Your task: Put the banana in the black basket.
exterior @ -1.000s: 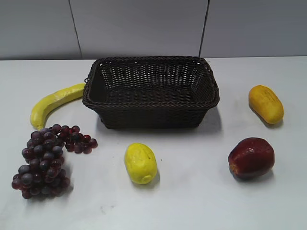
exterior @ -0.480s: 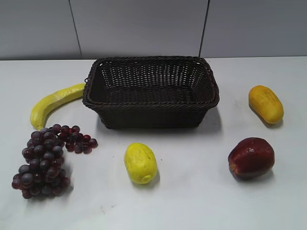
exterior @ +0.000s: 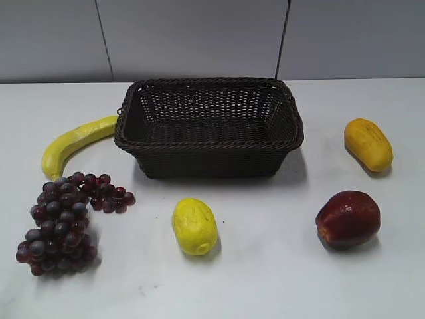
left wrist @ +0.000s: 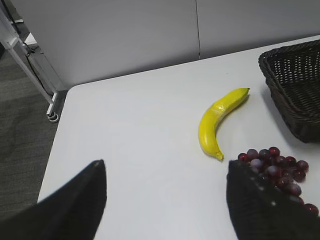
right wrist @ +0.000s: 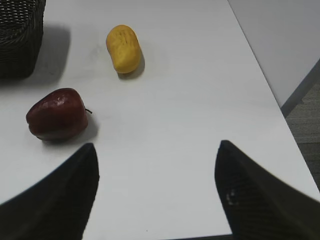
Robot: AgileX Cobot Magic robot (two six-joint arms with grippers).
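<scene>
The banana point(exterior: 74, 141) lies on the white table, its far tip touching or almost touching the left side of the black basket point(exterior: 209, 147). It also shows in the left wrist view point(left wrist: 216, 122), with the basket's corner point(left wrist: 295, 87) at the right. The basket is empty. My left gripper point(left wrist: 165, 167) is open and empty above the table, well short of the banana. My right gripper point(right wrist: 156, 150) is open and empty over the table's right part. Neither gripper shows in the exterior view.
A bunch of purple grapes point(exterior: 63, 219) lies in front of the banana. A stubby yellow lemon-like fruit point(exterior: 194, 226) lies before the basket. A dark red apple point(exterior: 347, 218) and an orange-yellow oblong fruit point(exterior: 368, 143) lie at the right. The table's right edge point(right wrist: 270, 90) is near.
</scene>
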